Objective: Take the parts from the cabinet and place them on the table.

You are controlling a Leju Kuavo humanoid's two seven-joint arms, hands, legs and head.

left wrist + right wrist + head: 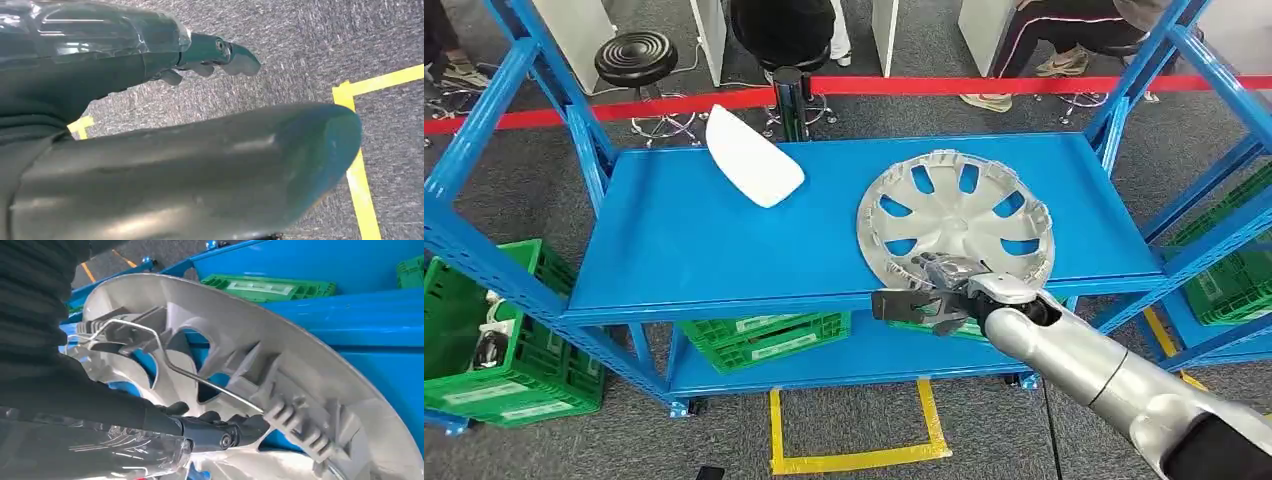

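Now the right hand [939, 290] grips the hubcap [956, 218] at the shelf's [694, 240] front edge; white part [752, 157] waits; nothing moved yet.

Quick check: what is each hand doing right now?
Left hand: holds nothing, fingers apart, above the floor.
Right hand: on the silver hubcap rim; grip cannot be told.

Even, bright indoor light falls from above, leaving only soft, faint shadows on the blue shelf [724, 240]. The head view is sharp in the middle, with straight rack posts bowing slightly toward the edges. In the left wrist view the near thumb [200, 170] is a blurred mass, with glare on the clear cover. The right wrist view keeps the hubcap [300, 370] crisp, its nearest parts soft.
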